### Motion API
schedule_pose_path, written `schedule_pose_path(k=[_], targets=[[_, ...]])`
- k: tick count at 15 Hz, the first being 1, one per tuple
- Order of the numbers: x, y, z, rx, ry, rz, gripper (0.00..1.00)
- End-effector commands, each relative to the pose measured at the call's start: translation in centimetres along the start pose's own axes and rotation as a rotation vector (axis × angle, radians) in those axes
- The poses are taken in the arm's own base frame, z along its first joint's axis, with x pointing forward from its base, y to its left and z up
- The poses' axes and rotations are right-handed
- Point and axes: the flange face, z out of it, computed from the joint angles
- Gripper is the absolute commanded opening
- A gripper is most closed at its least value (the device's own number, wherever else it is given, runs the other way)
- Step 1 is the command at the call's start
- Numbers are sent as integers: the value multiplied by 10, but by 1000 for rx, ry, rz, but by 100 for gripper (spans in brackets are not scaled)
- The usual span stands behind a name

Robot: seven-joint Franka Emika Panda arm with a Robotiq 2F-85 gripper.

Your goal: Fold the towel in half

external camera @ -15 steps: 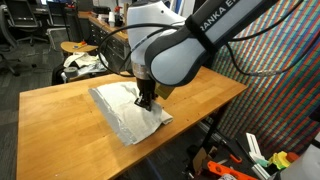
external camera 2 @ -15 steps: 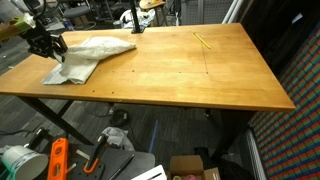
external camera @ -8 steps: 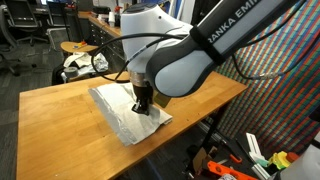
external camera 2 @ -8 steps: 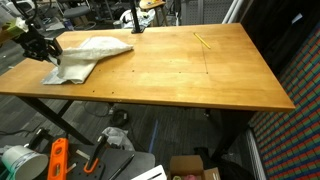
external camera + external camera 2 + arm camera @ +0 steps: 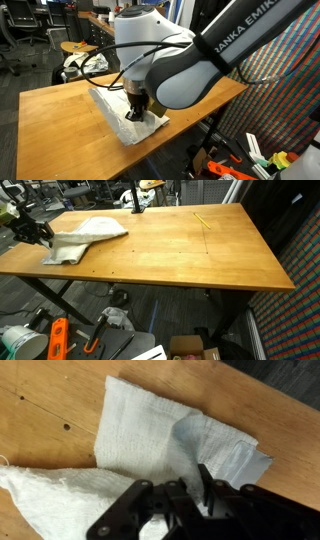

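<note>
There was one claw (image 5: 138, 112), one towel (image 5: 112, 100) and one table (image 5: 60, 120). The claw's two black fingers were drawn close together, nearly shut, with a pinch of the towel's cloth between them. In the wrist view the claw (image 5: 178, 488) came in from the bottom edge, and the cloth rose in a fold right up to the fingers. In an exterior view the claw (image 5: 33, 232) stood at the towel's broad end, close to the table's edge.

The towel (image 5: 140, 430) was off-white, soft and wrinkly. It did not lie flat. One fairly smooth rectangular part rested on the wood, and a greyish strip ran along its edge beside the claw. A more bunched part spread out under the claw toward the side of the wrist view. In an exterior view the towel (image 5: 90, 230) looked rumpled and drawn out long, narrowing away from the claw. It lay near a corner of the wooden table (image 5: 180, 255), with the rest of the tabletop well apart from it.

One thin yellow stick (image 5: 202, 221) lay far across the table. One patterned bundle of cloth (image 5: 85, 62) sat on a stool behind the table.
</note>
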Motion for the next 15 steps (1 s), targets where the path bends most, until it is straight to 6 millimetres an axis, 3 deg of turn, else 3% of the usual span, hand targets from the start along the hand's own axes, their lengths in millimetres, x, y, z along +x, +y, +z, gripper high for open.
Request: schedule_pose_path(k=[1, 7, 8, 9, 11, 15], targets=[[6, -8, -11, 5, 93, 50, 3], [15, -6, -7, -92, 129, 88, 5], [14, -8, -4, -104, 118, 79, 10], [13, -10, 0, -114, 108, 68, 34], [9, -15, 6, -133, 74, 39, 38], [-2, -29, 12, -153, -30, -33, 69]])
